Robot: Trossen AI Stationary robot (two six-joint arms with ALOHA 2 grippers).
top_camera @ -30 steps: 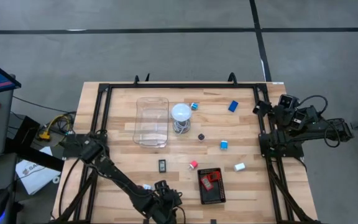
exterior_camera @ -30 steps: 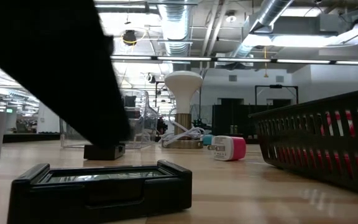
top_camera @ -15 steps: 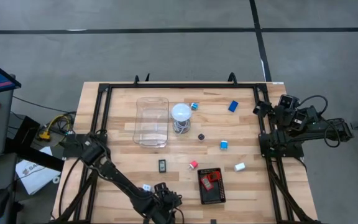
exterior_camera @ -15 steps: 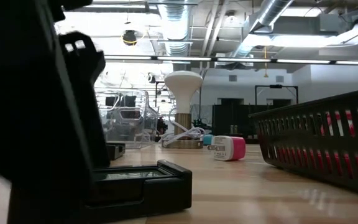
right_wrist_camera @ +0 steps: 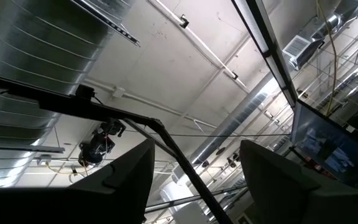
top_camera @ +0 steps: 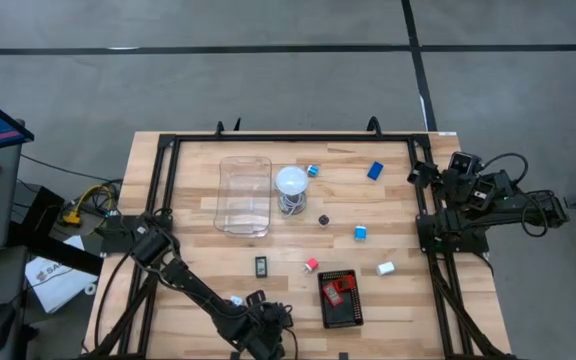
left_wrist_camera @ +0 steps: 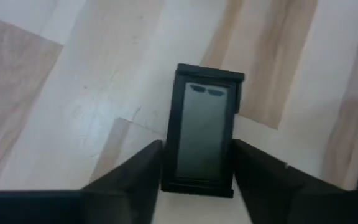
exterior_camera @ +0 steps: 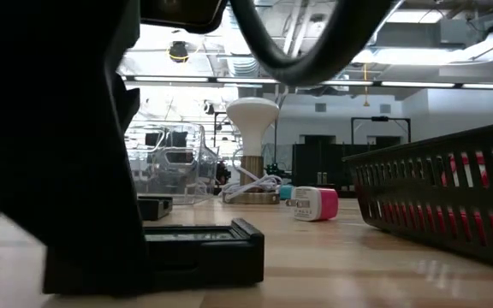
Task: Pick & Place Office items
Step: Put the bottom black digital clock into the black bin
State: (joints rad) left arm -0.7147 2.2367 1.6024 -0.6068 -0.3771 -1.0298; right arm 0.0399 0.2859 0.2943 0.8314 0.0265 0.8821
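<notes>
A flat black rectangle with a grey window point(left_wrist_camera: 202, 129) lies flat on the wood near the table's near edge. My left gripper point(left_wrist_camera: 197, 148) is open above it, one finger along each long side at the end nearest the wrist. In the low view the gripper point(exterior_camera: 84, 214) hides that piece's left part point(exterior_camera: 204, 252); in the high view the gripper point(top_camera: 265, 335) covers it. Other pieces lie scattered: blue blocks point(top_camera: 375, 171) point(top_camera: 361, 232), a red block point(top_camera: 311, 265), a white block point(top_camera: 386, 268), a black rectangle point(top_camera: 261, 266). My right gripper point(top_camera: 420, 176) is open, parked at the right edge. My left gripper comes from above, pointing down, with its fingers point(left_wrist_camera: 143, 168) lying along the black rectangle's long sides point(left_wrist_camera: 171, 155). I cannot tell whether they touch it. The piece lies flat on the table.
A black tray point(top_camera: 340, 312) with a red piece point(top_camera: 341, 287) in it stands right of the left gripper. A clear box point(top_camera: 244, 195) and a white lamp point(top_camera: 290, 183) with a cord stand toward the far side. A small white-and-blue block point(top_camera: 235, 300) lies beside the left arm.
My left gripper has come down over the flat black rectangle, so its fingers now stand beside it. The rectangle has stayed where it lay.
</notes>
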